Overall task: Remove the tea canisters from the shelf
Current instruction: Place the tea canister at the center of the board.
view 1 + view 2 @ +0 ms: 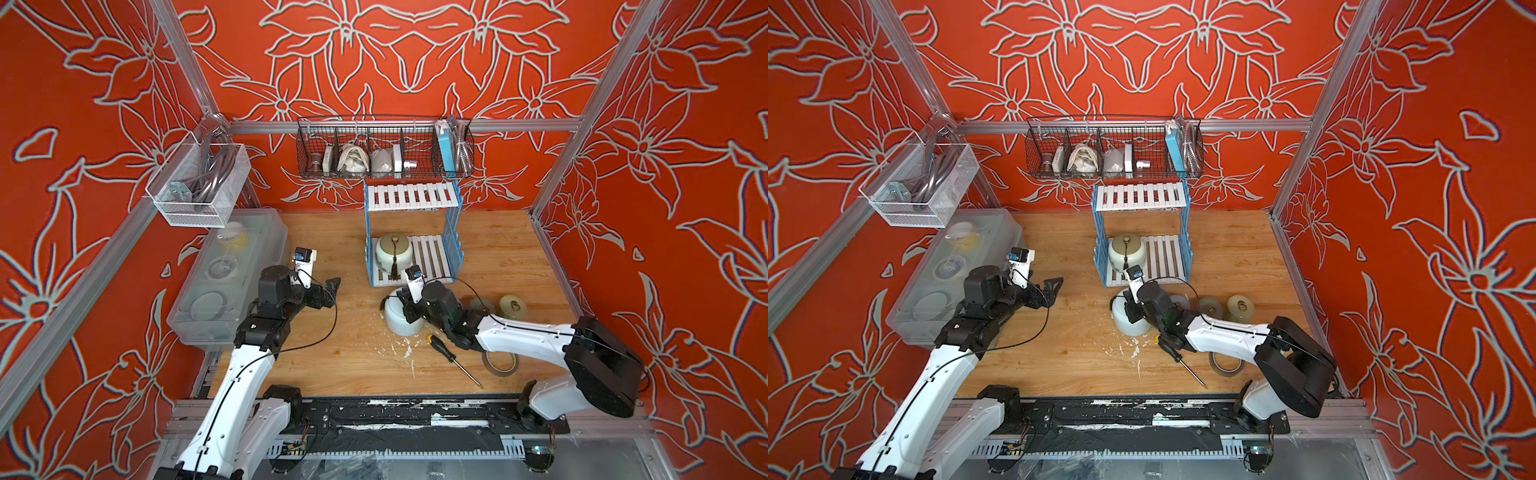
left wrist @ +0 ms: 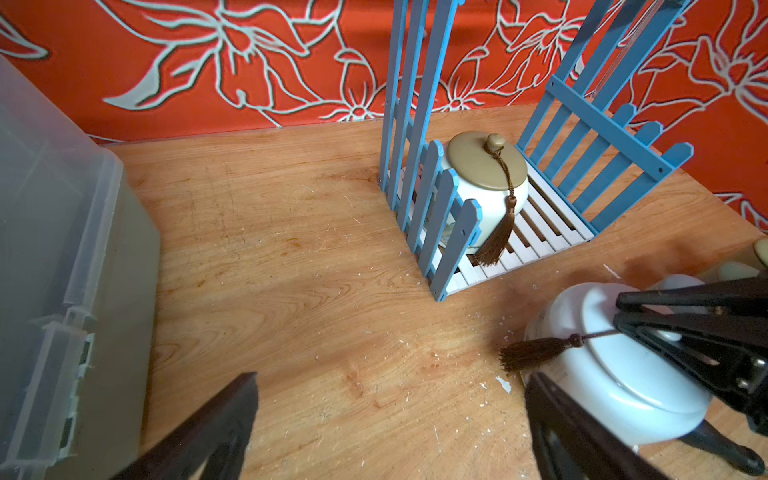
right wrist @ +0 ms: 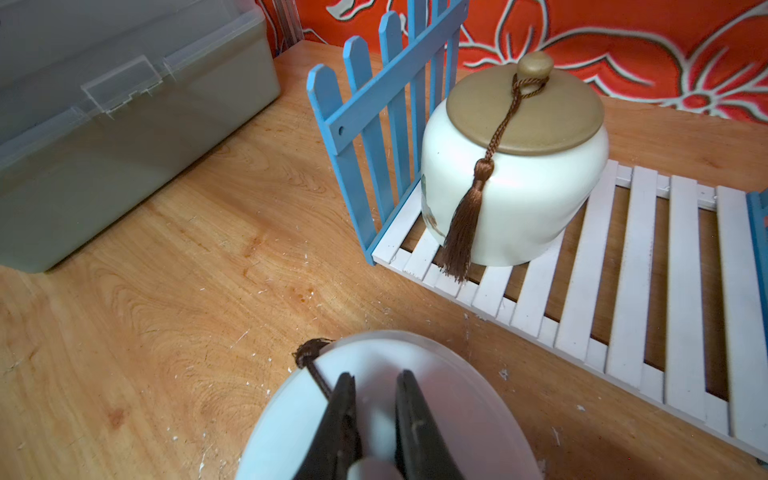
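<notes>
Right gripper [image 3: 375,376] clenched on the pale-blue canister [image 3: 457,415], clear of the shelf [image 3: 623,270]. Just beyond it, the cream canister [image 3: 515,187] awaits on the shelf; left gripper [image 2: 392,376] gapes empty.

No legible text or labels

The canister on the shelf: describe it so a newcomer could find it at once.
At the middle of the back wall stands a blue picket-fence shelf. On its lower white slatted board, at the left end, sits a round cream canister. Unlike the pale blue-white canister in front of the shelf, it has a tan lid.
</notes>
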You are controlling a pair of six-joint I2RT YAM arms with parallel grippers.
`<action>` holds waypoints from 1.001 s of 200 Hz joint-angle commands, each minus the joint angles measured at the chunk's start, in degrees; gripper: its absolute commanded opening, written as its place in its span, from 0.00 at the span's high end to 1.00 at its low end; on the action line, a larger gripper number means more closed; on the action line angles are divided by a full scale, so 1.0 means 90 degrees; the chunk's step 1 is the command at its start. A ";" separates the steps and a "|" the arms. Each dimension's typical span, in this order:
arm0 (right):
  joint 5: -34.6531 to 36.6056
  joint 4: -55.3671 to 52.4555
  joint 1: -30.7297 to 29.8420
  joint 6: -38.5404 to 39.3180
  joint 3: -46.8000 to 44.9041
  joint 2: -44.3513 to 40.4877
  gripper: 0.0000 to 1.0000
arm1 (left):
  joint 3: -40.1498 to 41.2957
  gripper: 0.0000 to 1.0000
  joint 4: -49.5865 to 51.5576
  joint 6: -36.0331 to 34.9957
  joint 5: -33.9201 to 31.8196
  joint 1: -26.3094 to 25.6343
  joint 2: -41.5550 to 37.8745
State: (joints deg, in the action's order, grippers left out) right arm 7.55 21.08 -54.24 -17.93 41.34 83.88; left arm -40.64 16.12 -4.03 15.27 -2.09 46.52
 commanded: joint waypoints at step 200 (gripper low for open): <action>0.1572 -0.2053 -0.0077 0.0637 -0.0383 -0.3250 0.06 | -0.0843 0.01 0.0438 -0.0407 0.1561 -0.0384 0.0433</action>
State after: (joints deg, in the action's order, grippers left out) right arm 15.46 9.34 -55.05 -14.76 39.11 59.57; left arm -46.33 20.12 -5.85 24.73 -4.60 48.64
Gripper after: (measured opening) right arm 0.907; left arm 0.991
